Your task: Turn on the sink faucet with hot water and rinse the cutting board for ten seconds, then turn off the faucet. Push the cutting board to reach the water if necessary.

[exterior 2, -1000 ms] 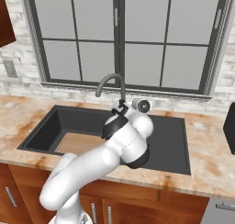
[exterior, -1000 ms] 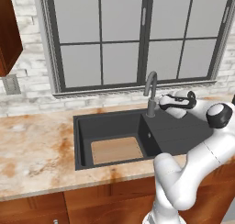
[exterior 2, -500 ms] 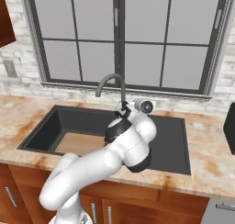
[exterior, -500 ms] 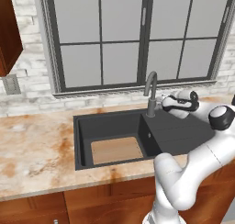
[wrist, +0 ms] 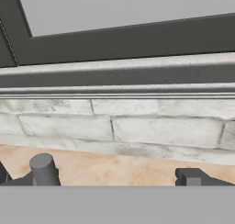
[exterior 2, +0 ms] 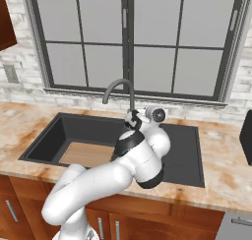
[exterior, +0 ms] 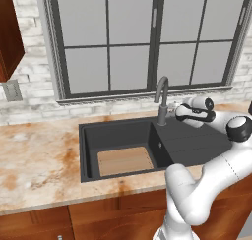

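The marbled worktop [exterior: 39, 160] carries the dark sink [exterior: 197, 148], whose deep basin sits on the left side and whose flat drainboard sits on the right. On the basin floor, toward its near edge, lies the cutting board [exterior: 125, 161], dry as far as I can see, with no water running from the spout above. The sink faucet [exterior: 162, 100] stands at the back rim between basin and drainboard, its arch reaching over the basin. The hand [exterior: 181, 113] hovers just beside the faucet base on its right, at about lever height, and the hand view looks past 2 dark shapes at the brick wall and window sill (I cannot tell from these whether the fingers are apart or together). The step in hand looks like reaching the small side lever; it should go well if the hand closes in level, catches the lever squarely, and swings it toward hot without knocking the spout aside.
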Tool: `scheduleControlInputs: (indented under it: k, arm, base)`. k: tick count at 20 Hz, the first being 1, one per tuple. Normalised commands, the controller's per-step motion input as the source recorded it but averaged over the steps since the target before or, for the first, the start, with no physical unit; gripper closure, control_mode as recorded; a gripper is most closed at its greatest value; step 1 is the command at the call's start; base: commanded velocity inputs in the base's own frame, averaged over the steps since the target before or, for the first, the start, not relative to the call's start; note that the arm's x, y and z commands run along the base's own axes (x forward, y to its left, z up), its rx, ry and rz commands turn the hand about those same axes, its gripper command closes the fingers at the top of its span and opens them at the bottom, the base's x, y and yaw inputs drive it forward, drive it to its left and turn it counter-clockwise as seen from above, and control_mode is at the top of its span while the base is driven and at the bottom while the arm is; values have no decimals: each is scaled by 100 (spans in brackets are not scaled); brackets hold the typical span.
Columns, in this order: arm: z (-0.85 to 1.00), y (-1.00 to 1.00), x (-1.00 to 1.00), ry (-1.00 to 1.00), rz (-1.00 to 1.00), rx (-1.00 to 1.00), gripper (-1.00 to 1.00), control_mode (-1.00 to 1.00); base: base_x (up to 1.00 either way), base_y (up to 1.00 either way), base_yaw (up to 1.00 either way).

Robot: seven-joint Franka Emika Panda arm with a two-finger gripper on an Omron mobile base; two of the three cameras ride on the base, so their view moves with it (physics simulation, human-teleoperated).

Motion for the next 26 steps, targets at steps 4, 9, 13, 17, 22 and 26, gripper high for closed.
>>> scheduleControlInputs:
  k: [4, 9, 13, 17, 22, 26]
  arm:
    - [-4, -76, -13, 0, 3, 2, -100, -100]
    - [-7, -84, -13, 0, 4, 2, -100, -100]
    - [-14, -85, -24, 0, 5, 2, -100, -100]
    - [-5, -85, -9, 0, 4, 2, -100, -100]
    - [-2, -88, -2, 0, 4, 4, -100, -100]
    - [0, -68, 0, 0, 2, 3, -100, -100]
  base:
    - [0, 0, 0]
    - [0, 0, 0]
    - [0, 0, 0]
    - [0, 0, 0]
    - [0, 0, 0]
    - [0, 0, 0]
